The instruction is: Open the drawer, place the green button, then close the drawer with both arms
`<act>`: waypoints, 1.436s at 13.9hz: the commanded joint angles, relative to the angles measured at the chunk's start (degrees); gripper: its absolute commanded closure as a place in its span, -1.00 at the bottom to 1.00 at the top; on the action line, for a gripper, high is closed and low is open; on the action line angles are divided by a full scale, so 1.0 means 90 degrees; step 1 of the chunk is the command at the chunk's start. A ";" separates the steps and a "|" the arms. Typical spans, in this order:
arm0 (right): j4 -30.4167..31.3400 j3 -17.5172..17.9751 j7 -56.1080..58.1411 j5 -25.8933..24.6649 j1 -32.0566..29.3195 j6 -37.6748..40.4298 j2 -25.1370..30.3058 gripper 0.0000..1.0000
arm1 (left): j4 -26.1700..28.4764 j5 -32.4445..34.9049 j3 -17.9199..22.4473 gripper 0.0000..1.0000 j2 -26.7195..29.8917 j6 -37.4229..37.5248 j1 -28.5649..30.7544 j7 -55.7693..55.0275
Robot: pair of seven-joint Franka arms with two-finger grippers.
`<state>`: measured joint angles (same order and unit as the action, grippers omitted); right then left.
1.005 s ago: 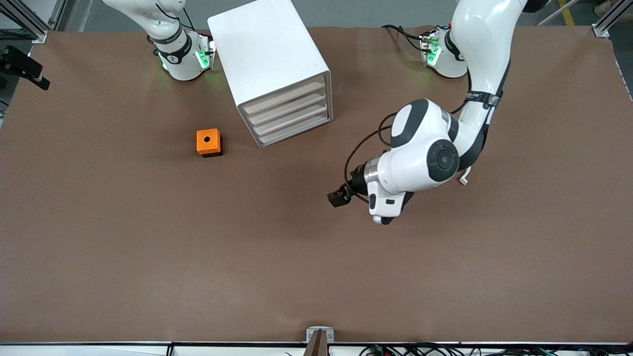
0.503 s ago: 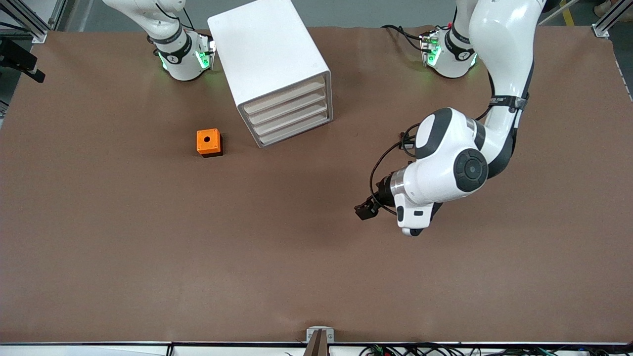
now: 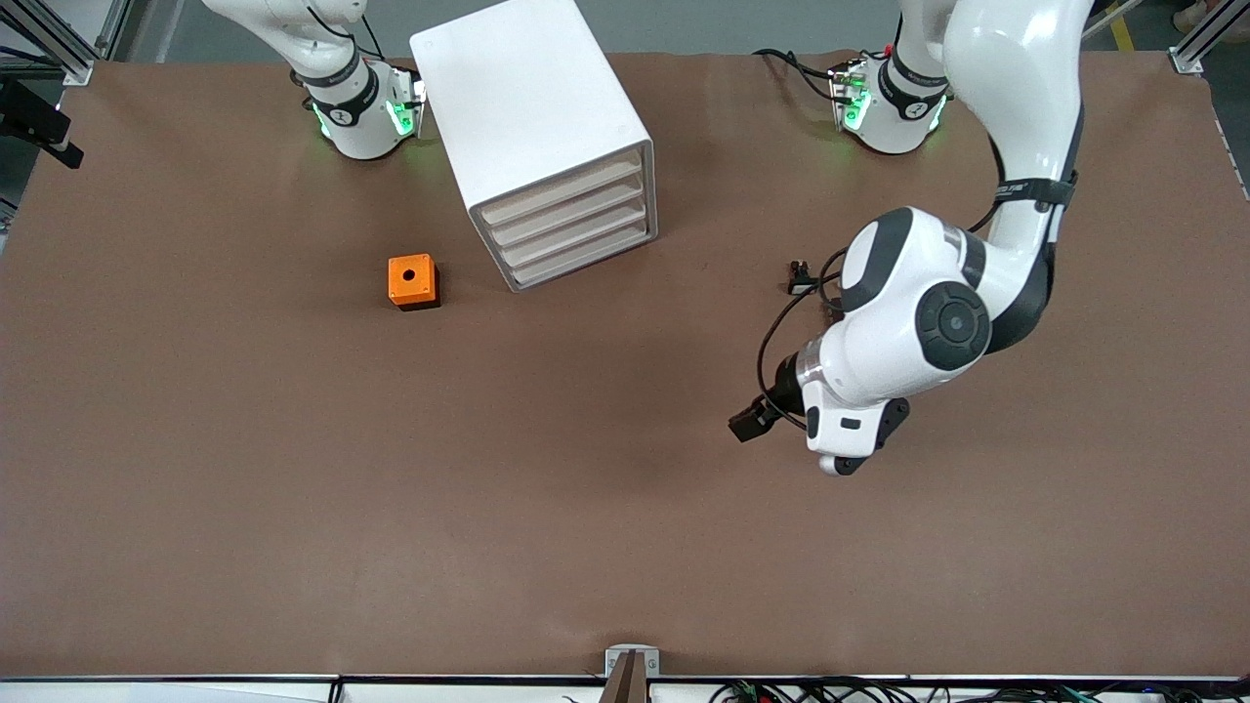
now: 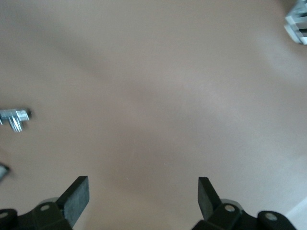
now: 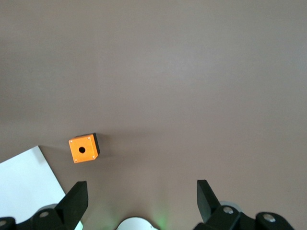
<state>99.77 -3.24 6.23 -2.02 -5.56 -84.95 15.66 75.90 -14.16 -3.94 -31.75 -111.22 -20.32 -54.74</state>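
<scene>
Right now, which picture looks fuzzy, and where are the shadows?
Left wrist view: fuzzy, the small metal part smeared, the left hand open over bare table. Right wrist view: sharper, the orange cube crisp. Front view: soft shadows on the table under the left arm and beside the cabinet.

Robotics lab, two white arms bolted to a brown-covered worktop, aluminium frame posts, cable bundles along the edge
</scene>
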 commanded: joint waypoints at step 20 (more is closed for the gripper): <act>0.0057 0.0037 -0.0282 0.0205 0.0071 0.0113 0.0086 -1.00 | 0.2756 0.0900 -0.0051 -1.00 0.3253 0.1725 0.2229 0.5438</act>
<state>99.83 -2.81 4.73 -0.94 -5.24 -84.53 15.66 94.54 -7.48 -3.87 -7.20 -92.17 -0.62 -6.54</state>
